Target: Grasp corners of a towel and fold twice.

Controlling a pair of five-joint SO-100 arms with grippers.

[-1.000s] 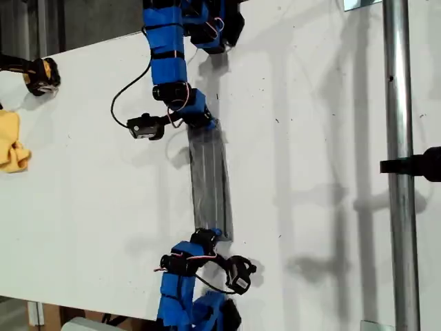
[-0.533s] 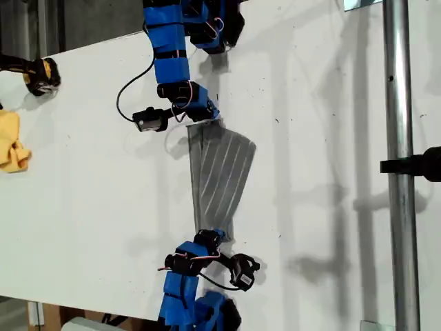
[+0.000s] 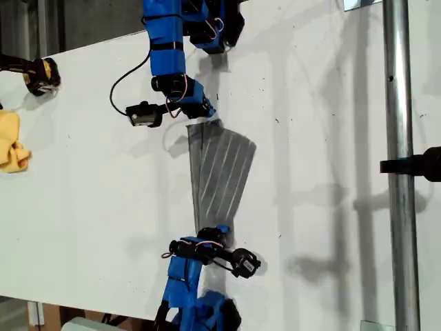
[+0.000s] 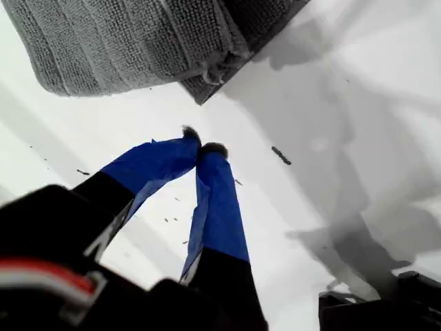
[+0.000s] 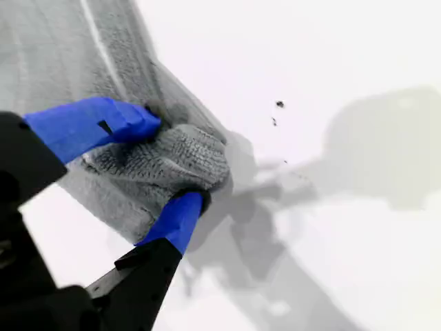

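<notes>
The grey striped towel [image 3: 220, 169] lies folded into a long strip on the white table, fanned wider at its upper end in the exterior view. My first gripper [image 3: 209, 112] [image 4: 203, 147] is shut on nothing and hovers just off the towel's upper corner [image 4: 213, 69], not touching it. At the strip's lower end my second gripper [image 3: 213, 233] [image 5: 172, 162] is shut on a bunched towel corner [image 5: 189, 153], with a blue finger on each side. The towel [image 5: 48, 55] stretches away behind that grip.
A yellow cloth [image 3: 10, 141] and a black and yellow object [image 3: 41, 74] sit near the table's edge at the exterior view's left. A metal pole [image 3: 396, 172] with a black clamp [image 3: 422, 164] runs down the exterior view's right.
My first gripper has let go of the towel's upper end and drawn back. The released layer has fanned out toward the exterior view's right. The second arm has shifted slightly, still holding.
</notes>
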